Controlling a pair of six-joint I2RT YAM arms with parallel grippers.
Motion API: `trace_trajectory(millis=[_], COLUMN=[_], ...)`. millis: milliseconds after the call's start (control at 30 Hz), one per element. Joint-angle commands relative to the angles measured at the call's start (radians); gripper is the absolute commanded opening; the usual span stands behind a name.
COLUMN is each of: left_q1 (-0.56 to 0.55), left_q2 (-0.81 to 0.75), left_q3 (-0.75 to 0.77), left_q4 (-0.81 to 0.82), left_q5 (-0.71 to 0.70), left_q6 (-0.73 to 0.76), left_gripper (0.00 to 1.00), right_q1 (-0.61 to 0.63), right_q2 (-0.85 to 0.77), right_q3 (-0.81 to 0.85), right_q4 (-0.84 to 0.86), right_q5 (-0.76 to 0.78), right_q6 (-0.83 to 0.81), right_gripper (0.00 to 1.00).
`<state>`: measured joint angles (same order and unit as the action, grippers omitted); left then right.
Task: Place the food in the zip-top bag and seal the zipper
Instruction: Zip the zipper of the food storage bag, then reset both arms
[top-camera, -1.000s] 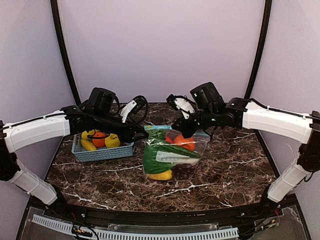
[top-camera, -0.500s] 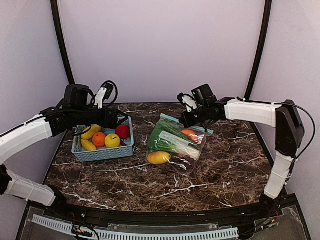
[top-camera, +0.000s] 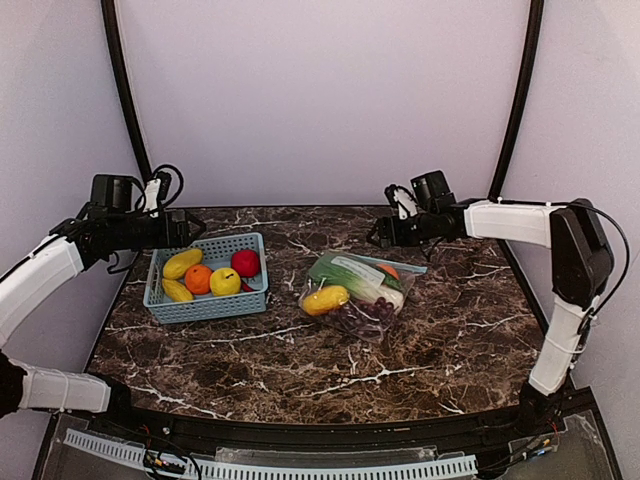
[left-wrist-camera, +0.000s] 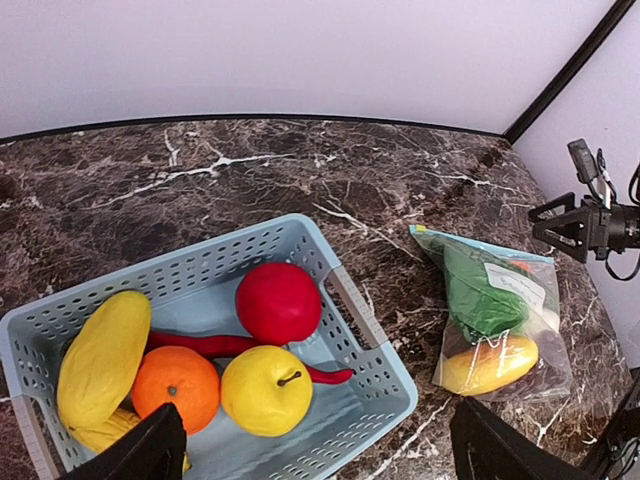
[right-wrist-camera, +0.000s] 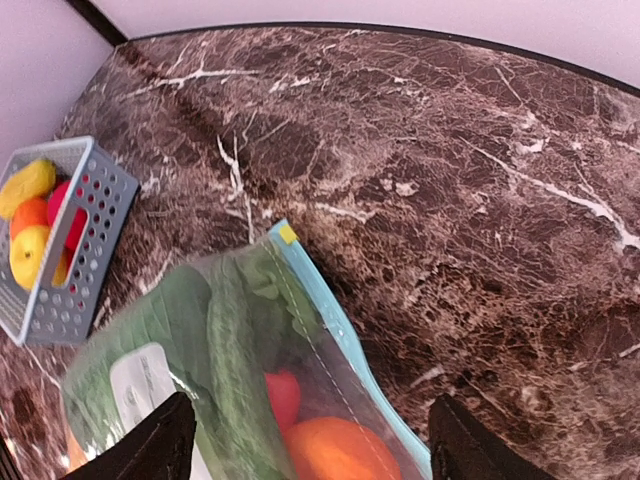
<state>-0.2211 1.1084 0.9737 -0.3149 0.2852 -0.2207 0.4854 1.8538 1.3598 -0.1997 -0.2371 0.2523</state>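
Top external: zip-top bag (top-camera: 355, 290) near right gripper (top-camera: 378, 235), untouched; left gripper (top-camera: 195, 230) far; both splayed, empty.

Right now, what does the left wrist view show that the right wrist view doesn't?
Only the left wrist view: the whole basket interior, including the red chili, plus the right gripper, open, past the bag. Only the right wrist view: the small yellow tab at the zipper's end. Both: the bag, at least part of the basket, and the marble table.
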Motion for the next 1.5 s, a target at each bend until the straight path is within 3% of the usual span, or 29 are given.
trace_trajectory(millis=[0, 167, 267, 467, 600, 700, 900, 1467], left_q1=[0.074, 0.204, 0.294, 0.306, 0.305, 0.305, 0.305, 0.305], left_q2=[-0.038, -0.072, -0.117, -0.243, -0.332, -0.374, -0.411, -0.455], left_q3=[-0.028, -0.058, -0.087, -0.126, -0.159, -0.177, -0.218, -0.243], left_q4=[-0.090, -0.126, -0.132, -0.108, -0.091, -0.073, -0.042, -0.032], left_q5=[0.031, 0.029, 0.024, -0.132, -0.180, -0.188, -0.176, -0.165], left_q6=[0.029, 0.075, 0.095, 0.146, 0.183, 0.182, 0.171, 0.172], left_gripper=[0.94, 0.98, 0.99, 0.99, 0.99, 0.99, 0.99, 0.99], right_q1=[-0.054, -0.149, -0.212, -0.290, -0.312, -0.317, -0.322, -0.323], right_q2=[-0.100, -0.212, -0.298, -0.544, -0.768, -0.924, -1.083, -1.142], right_q3=[-0.086, -0.203, -0.272, -0.400, -0.529, -0.635, -0.790, -0.833], right_q4=[0.020, 0.010, -0.004, -0.025, 0.080, 0.167, 0.267, 0.245], right_q5=[-0.013, 0.002, 0.002, 0.080, 0.142, 0.168, 0.215, 0.187], right_q6=[0.031, 0.049, 0.062, 0.055, 0.014, -0.035, -0.097, -0.114], right_gripper=[0.84, 0.98, 0.99, 0.99, 0.99, 0.98, 0.99, 0.99])
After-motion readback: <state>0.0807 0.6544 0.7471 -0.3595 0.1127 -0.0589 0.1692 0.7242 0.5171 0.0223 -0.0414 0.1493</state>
